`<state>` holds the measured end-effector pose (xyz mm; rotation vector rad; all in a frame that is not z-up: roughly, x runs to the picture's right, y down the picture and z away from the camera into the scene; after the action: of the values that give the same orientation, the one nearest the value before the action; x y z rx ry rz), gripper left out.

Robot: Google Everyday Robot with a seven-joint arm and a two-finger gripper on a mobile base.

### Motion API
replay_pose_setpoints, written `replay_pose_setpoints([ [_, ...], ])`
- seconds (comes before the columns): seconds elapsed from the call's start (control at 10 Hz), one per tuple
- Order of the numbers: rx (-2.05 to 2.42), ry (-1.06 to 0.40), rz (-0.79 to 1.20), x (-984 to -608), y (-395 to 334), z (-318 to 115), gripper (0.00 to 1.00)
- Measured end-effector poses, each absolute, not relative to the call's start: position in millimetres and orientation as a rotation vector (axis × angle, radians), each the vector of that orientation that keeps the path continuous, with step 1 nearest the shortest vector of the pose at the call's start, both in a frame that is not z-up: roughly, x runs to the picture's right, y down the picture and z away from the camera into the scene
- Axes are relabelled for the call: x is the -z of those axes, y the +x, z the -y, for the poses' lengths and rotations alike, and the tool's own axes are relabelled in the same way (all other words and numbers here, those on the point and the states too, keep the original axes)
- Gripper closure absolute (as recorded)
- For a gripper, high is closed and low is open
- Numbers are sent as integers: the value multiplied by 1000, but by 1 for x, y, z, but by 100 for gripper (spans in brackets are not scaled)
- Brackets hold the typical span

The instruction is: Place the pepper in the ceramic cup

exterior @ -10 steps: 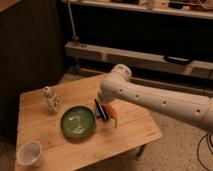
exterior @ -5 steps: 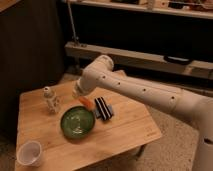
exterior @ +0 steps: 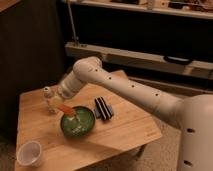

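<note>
Here, arm (exterior: 125,90) bent leftward, tool (exterior: 64,102) gripping pepper (exterior: 67,110) above plate (exterior: 90,127).

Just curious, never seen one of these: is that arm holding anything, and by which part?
The pincer, shut over the green plate, holds the pepper by its upper end; the orange tip juts free.

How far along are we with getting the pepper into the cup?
Pickup looks done: the gripper is shut on the pepper, lifted off the table. In hand: the pepper hangs over the green plate. Left: reach the ceramic cup at the table's near-left corner in the view, then release.
</note>
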<state>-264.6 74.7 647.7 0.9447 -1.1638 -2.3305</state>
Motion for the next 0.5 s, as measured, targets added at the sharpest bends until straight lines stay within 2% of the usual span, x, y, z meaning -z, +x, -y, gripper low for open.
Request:
replay_pose_setpoints([
  [0.3, 2392, 1130, 1210, -619, -300, -93, 100],
  [0.5, 2416, 1178, 1202, -608, -307, -104, 100],
])
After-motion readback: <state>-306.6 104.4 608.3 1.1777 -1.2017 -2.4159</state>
